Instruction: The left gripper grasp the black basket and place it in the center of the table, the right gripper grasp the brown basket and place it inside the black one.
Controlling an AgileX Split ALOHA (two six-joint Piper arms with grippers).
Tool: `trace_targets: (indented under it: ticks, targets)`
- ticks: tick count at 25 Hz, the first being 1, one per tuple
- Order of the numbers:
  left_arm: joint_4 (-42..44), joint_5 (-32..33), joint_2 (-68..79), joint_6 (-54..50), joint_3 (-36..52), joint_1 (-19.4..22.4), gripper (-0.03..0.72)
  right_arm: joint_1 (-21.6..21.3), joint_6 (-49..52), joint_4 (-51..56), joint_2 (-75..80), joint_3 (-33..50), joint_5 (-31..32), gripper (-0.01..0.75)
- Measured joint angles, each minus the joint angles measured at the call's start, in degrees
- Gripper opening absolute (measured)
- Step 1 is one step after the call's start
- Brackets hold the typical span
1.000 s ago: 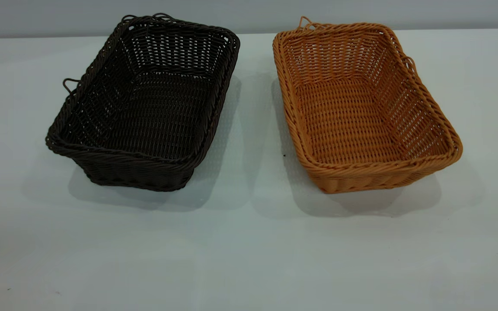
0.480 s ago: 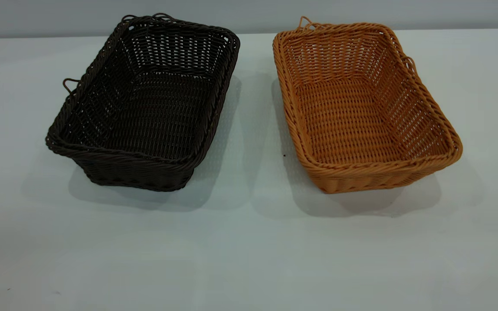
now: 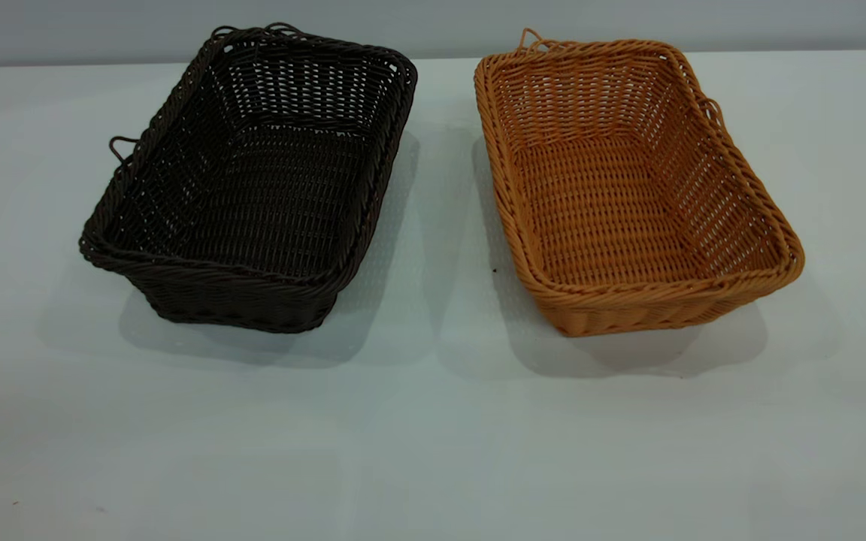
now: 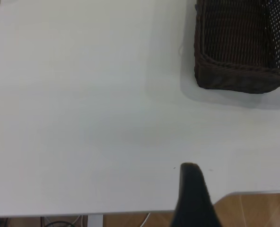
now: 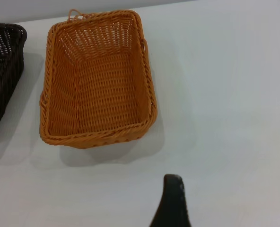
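Note:
The black basket stands on the table at the left, its bottom resting flat. The brown basket stands beside it at the right, a gap of bare table between them. Both are empty. Neither gripper shows in the exterior view. In the left wrist view a black tip of my left gripper hangs over the table's edge, well away from the black basket. In the right wrist view a black tip of my right gripper is above bare table, short of the brown basket.
A grey wall runs behind the table's far edge. In the left wrist view the table's edge and brown floor show. Bare tabletop lies in front of both baskets.

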Motion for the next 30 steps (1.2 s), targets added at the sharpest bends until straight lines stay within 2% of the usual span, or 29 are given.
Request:
trace_targets:
  ticks: [19, 24, 27, 30]
  targets:
    - [0.0, 0.0, 0.4, -0.1, 0.0, 0.0, 0.453, 0.0, 0.0, 0.0, 0.9, -0.3, -0.4, 0.543]
    - [-0.1, -2.0, 12.3, -0.9, -2.0, 0.0, 0.47, 0.0, -4.8, 3.6, 14.3, -1.4, -5.8, 0.592]
    - [-0.1, -6.9, 23.8, -0.6, -4.8, 0.0, 0.509, 0.0, -10.0, 7.7, 26.3, -1.4, -11.1, 0.604]
    - [-0.2, -12.3, 35.2, 0.4, -7.9, 0.0, 0.545, 0.0, -14.4, 16.4, 39.4, -1.4, -15.9, 0.604]
